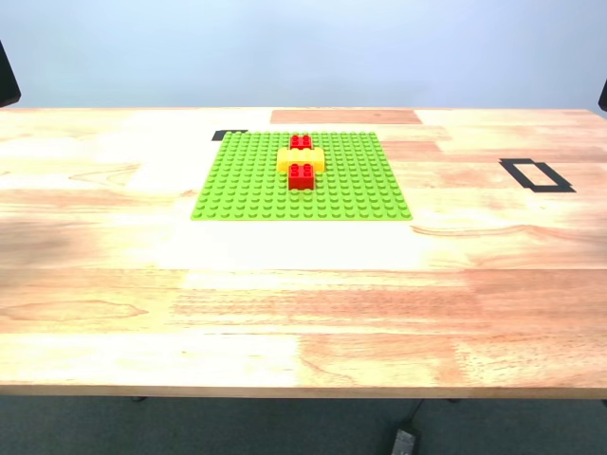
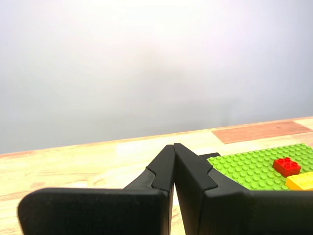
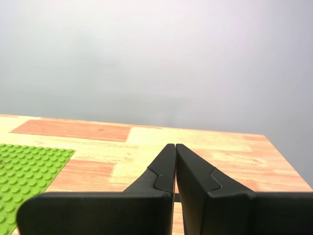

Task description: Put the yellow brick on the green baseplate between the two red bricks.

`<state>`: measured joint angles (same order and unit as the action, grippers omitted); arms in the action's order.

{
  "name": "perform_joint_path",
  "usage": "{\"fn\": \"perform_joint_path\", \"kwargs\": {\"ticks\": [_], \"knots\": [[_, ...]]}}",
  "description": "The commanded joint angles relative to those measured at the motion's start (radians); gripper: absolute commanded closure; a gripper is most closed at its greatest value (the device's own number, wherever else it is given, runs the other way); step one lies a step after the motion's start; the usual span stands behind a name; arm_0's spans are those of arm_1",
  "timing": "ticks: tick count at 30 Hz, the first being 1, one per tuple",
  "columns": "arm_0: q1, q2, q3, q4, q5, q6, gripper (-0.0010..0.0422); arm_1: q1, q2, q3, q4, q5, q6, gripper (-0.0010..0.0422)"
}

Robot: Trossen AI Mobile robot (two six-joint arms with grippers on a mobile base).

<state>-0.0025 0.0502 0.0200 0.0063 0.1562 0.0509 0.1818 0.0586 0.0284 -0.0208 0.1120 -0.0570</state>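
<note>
Fingers (image 2: 164, 164) of my first gripper (image 2: 174, 147): pressed together, nothing held, raised above counter (image 1: 303, 313). Fingers (image 3: 165, 164) of my second gripper (image 3: 175, 147): same, tips touching, empty. Neither arm clearly visible in exterior view; only dark edges at both upper corners.

Largest first:
- Counter: wood, w/ black tape outline (image 1: 537, 174) toward exterior view's right.
- Green baseplate (image 1: 247, 185): flat, approx. centred, far half of counter.
- Yellow brick (image 1: 301, 160): seated on baseplate, long axis running across exterior view, left-right.
- Two red bricks: far one (image 1: 301, 142) and near one (image 1: 302, 175), each touching yellow brick, one per long side.

Judgement: placement appears complete; yellow brick sits between red pair.

Key relation: bricks appear in first wrist view, ahead of and below fingers, off to one side; second wrist view shows baseplate edge only, no bricks. First gripper judged nearer, so any corrective press falls to it.
</note>
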Motion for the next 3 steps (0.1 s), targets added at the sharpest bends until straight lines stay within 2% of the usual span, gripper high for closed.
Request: {"fn": "perform_joint_path", "kwargs": {"ticks": [1,3], "knots": [[0.000,0.000,0.000,0.000,0.000,0.000,0.0412,0.000,0.000,0.000,0.000,0.000,0.000,0.0413],[0.000,0.000,0.000,0.000,0.000,0.000,0.0412,0.000,0.000,0.000,0.000,0.000,0.000,0.0413]]}}
